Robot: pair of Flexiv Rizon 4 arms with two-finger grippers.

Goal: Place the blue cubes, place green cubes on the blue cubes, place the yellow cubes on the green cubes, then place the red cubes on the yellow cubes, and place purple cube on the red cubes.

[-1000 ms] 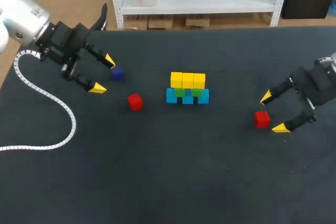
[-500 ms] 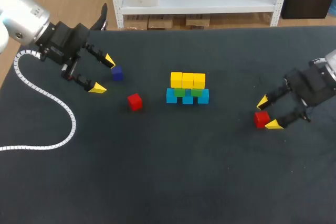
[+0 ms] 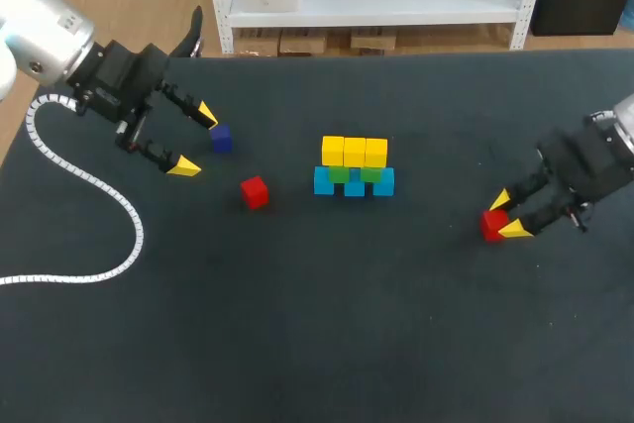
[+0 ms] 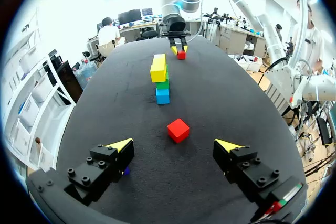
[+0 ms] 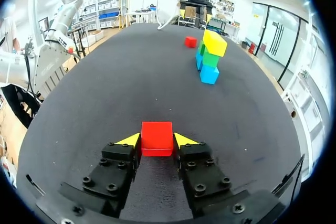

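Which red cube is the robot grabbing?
The right-side red cube, pinched between the right end effector's yellow tips. The other red cube sits free, left of the stack.

1. Legible text, numbers, brands or signs: none in any view.
2. Left arm point(image 3: 40, 27) housing: small dark marks show in the head view, too small to read.
3. Stacked cubes point(image 3: 354, 153) and table point(image 3: 317, 334): plain surfaces, no print.
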